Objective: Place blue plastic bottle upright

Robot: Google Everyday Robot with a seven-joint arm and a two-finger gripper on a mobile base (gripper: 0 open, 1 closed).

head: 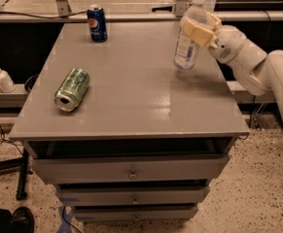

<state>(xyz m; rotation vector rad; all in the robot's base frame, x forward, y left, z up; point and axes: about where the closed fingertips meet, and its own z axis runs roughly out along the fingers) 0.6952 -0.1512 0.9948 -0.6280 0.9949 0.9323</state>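
Note:
The blue plastic bottle (pixel 187 39) is clear and pale bluish with a white cap and a white label. It is nearly upright, tilted slightly, with its base at or just above the grey table top (pixel 131 106) near the right edge. My gripper (pixel 197 29) reaches in from the right on a white arm (pixel 248 62). Its cream fingers (pixel 195 33) are shut around the bottle's upper body.
A dark blue Pepsi can (pixel 97 23) stands upright at the back of the table. A green can (pixel 72 89) lies on its side at the left. A small white pump bottle (pixel 1 76) stands on a ledge beyond the left edge. Drawers sit below the top.

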